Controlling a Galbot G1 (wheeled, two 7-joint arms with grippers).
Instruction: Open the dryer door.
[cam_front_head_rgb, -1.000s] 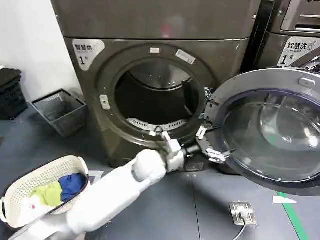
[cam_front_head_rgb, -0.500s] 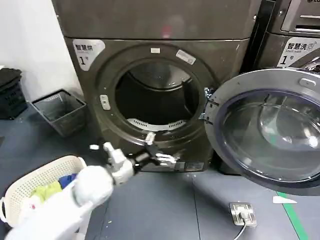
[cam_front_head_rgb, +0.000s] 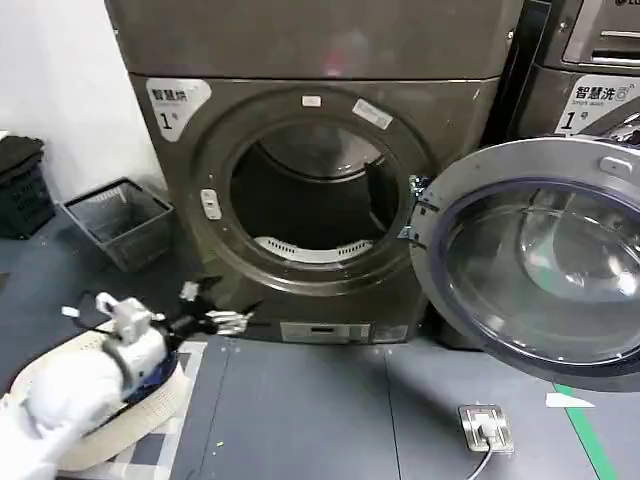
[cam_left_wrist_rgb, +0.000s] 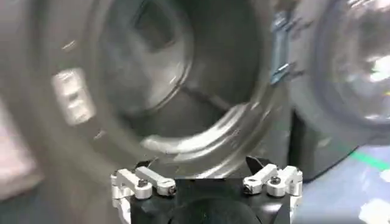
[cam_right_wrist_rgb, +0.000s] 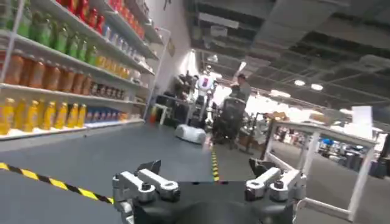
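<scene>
Dark floor (cam_front_head_rgb: 330, 410) runs under the dryer (cam_front_head_rgb: 300, 190). Dryer door (cam_front_head_rgb: 535, 260) hangs wide open, swung to dryer's right. My left gripper (cam_front_head_rgb: 222, 318) sits low off dryer's front-left corner, fingers spread, holding nothing. My right gripper (cam_right_wrist_rgb: 210, 176), fingers also apart, empty, faces shelves (cam_right_wrist_rgb: 55, 73).

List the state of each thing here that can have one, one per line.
dryer door: swung fully open to the right
drum: exposed, looks empty
left gripper: open, holding nothing, low before the dryer
right gripper: open, holding nothing
laundry basket: clothes inside
</scene>
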